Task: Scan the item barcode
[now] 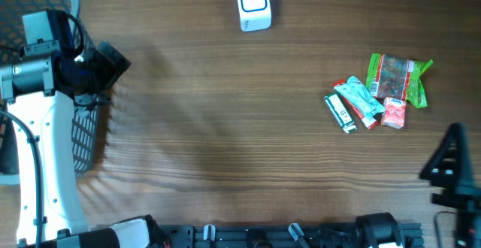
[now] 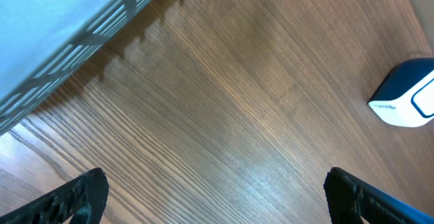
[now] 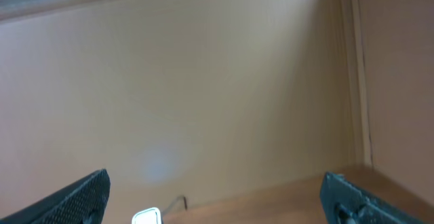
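A white and blue barcode scanner [image 1: 253, 4] stands at the table's back middle; it also shows at the right edge of the left wrist view as a scanner [image 2: 407, 95], and its top shows low in the right wrist view as a scanner [image 3: 146, 217]. A small pile of snack items lies at the right: a green packet [image 1: 396, 78], a teal packet [image 1: 358, 99], a small red pack [image 1: 394, 113] and a white-green bar [image 1: 340, 113]. My left gripper [image 1: 119, 62] [image 2: 217, 200] hangs open over bare wood by the basket. My right gripper [image 1: 449, 156] [image 3: 215, 200] is open and empty, near the front right, below the pile.
A blue-grey mesh basket [image 1: 30, 0] [image 2: 54, 34] sits at the far left under the left arm. A beige wall [image 3: 203, 81] fills the right wrist view. The arm bases [image 1: 263, 234] line the front edge.
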Robot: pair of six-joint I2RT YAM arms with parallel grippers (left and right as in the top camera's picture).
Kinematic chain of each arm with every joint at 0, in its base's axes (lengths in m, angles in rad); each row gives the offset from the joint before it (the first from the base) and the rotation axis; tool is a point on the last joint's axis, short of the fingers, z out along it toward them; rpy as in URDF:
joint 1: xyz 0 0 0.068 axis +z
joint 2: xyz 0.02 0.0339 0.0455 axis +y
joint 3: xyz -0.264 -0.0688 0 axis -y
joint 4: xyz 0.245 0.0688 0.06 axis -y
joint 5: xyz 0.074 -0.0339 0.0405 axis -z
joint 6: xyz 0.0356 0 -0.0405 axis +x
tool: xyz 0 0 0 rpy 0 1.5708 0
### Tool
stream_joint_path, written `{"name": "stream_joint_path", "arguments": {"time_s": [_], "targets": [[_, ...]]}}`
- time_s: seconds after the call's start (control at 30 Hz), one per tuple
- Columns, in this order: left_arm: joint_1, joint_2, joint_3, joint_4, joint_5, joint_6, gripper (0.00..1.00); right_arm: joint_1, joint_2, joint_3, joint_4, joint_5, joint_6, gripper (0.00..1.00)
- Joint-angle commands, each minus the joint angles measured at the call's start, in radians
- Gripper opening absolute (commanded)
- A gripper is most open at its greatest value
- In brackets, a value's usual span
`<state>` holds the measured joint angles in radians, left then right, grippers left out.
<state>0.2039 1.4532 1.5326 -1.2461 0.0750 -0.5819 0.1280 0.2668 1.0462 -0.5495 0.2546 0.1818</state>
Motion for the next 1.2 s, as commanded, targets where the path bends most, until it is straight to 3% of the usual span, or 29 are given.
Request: {"name": "stream_joint_path", "arguments": {"time_s": [0.0,0.1,0.2,0.37,0.53,0.6,0.7,0.77,0.93,1.03,1.17], "targets": [[0.008,0.002,-0.002,0.002,-0.013,-0.002,1.00,0.003,-0.129,-0.201,0.217,-0.031,0.005,1.00],[0.008,0.002,-0.002,0.002,-0.013,-0.002,1.00,0.003,-0.209,-0.412,0.565,-0.084,0.005,1.00],[0.008,0.002,-0.002,0.001,-0.013,-0.002,1.00,0.003,-0.250,-0.563,0.769,-0.111,0.009,1.00],[0.008,0.002,-0.002,0.002,-0.013,-0.002,1.00,0.002,-0.262,-0.786,0.828,-0.124,0.167,1.00],[0.008,0.002,-0.002,0.002,-0.013,-0.003,1.00,0.002,-0.263,-0.996,0.829,-0.072,0.477,1.00],[0.008,0.002,-0.002,0.002,-0.013,-0.002,1.00,0.002,-0.264,-1.044,0.829,-0.070,0.500,1.00],[0.008,0.002,-0.002,0.002,-0.013,-0.002,1.00,0.002,-0.264,-1.041,0.764,-0.068,0.433,1.00],[0.008,0.002,-0.002,0.002,-0.013,-0.002,1.00,0.002,-0.264,-1.041,0.746,-0.080,0.316,1.00],[0.008,0.002,-0.002,0.001,-0.014,-0.002,1.00,0.002,-0.264,-1.041,0.679,-0.258,-0.106,1.00],[0.008,0.002,-0.002,0.002,-0.013,-0.002,1.00,0.002,-0.264,-1.041,0.571,-0.259,-0.129,1.00],[0.008,0.002,-0.002,0.002,-0.013,-0.002,1.00,0.002,-0.264,-1.041,0.554,-0.282,-0.150,1.00]]}}
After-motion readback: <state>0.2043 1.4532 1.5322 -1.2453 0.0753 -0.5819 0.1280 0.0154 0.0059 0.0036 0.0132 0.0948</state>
